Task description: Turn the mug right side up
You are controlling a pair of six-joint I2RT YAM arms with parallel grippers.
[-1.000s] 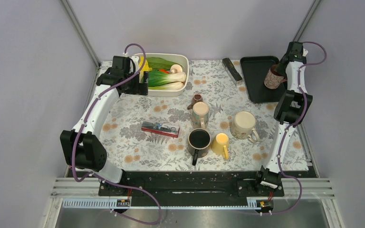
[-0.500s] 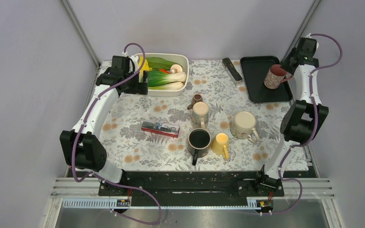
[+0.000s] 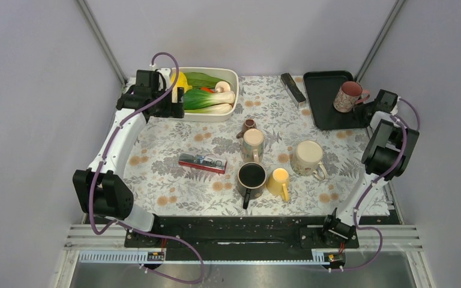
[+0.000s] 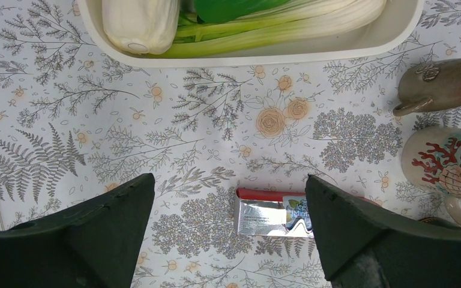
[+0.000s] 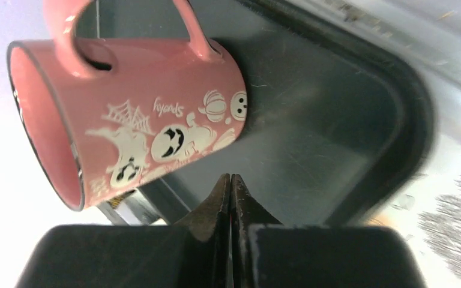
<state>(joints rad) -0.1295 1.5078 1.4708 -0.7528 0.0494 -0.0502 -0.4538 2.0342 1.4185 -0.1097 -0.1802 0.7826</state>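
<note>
My right claw (image 5: 231, 198) is pressed together on nothing at the bottom of its wrist view. Beyond it, upper left, the pink mug (image 5: 138, 120) sits on the black tray (image 5: 336, 120), mouth apparently up, nearest this arm.

There were six mugs: one pink mug (image 3: 348, 96), one small brown mug (image 3: 249, 125), one coral-patterned mug (image 3: 253, 144), one dark mug (image 3: 251, 176), one yellow mug (image 3: 278, 181) and one cream floral mug (image 3: 307, 157). There was one black tray (image 3: 327, 113), one white dish (image 3: 213, 116) of vegetables too overlapped to count, one mint packet (image 3: 202, 162) and one dark box (image 3: 292, 87).
</note>
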